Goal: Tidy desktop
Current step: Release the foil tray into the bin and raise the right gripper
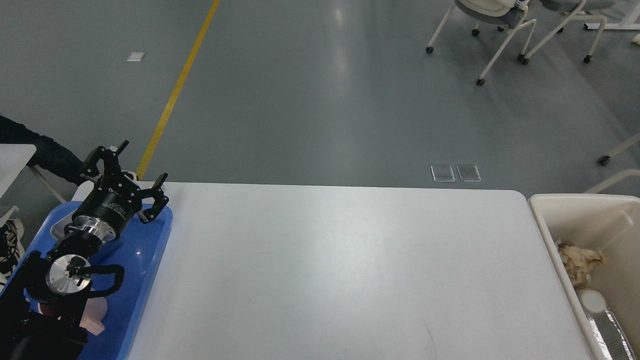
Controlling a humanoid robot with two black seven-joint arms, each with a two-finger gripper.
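Note:
The white desktop [340,270] fills the middle of the head view and nothing lies on its bare surface. My left gripper [126,176] is open and empty, raised over the far end of the blue tray [150,255] at the desktop's left edge. My right arm and gripper are out of view. In the cream bin [545,215] to the right of the desktop lie crumpled brownish paper [580,260], a white paper cup [592,299] and a foil tray [602,332].
On the blue tray a pink mug [95,320] and a metal box [60,231] are mostly hidden behind my left arm. A person's dark sleeve [40,147] is at the far left. White wheeled chairs [505,30] stand on the grey floor at the back right.

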